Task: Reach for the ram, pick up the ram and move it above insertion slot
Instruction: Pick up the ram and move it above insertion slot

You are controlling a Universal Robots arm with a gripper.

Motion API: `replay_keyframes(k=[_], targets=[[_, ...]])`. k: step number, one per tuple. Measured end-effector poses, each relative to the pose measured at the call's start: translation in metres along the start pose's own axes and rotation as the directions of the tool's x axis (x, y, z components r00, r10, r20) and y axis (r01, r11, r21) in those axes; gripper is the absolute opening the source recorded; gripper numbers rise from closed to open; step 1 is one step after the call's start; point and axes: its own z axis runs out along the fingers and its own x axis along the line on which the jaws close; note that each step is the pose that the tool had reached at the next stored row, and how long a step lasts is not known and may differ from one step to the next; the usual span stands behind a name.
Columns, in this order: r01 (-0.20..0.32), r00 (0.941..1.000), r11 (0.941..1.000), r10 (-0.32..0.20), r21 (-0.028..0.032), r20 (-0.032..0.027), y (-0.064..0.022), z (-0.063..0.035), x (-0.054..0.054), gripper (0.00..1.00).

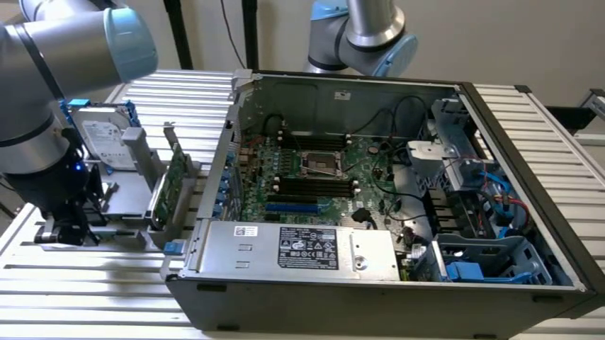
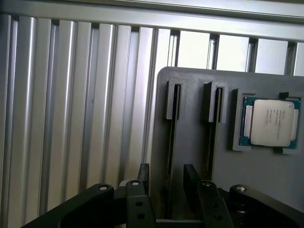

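Here, my jaws are low over the ram (image 2: 170,142) in the grey holder (image 2: 266,180).
Jaws open, straddling it, nothing clamped; ram stands edge-on in its slot, a thin dark strip.

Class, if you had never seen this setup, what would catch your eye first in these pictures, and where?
First, the open computer case fills the exterior view's middle and right, its green motherboard bare. At that view's left the gripper hangs low over a grey holder; the wrist view shows its open fingers astride the ram, which stands on edge in a slot, with a processor chip nearby.
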Motion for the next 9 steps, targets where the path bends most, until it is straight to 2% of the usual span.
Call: replay_keyframes(k=[7, 8, 9], targets=[[0.0, 1.0, 1.0, 0.0, 0.0001, -0.0002, -0.0001, 0.0026, 0.0, 0.42], [0.0, 1.0, 1.0, 0.0, 0.0001, -0.0002, -0.0001, 0.0027, 0.0, 0.4], [0.0, 1.0, 1.0, 0.0, 0.0001, -0.0003, 0.0, 0.0028, 0.0, 0.34]])
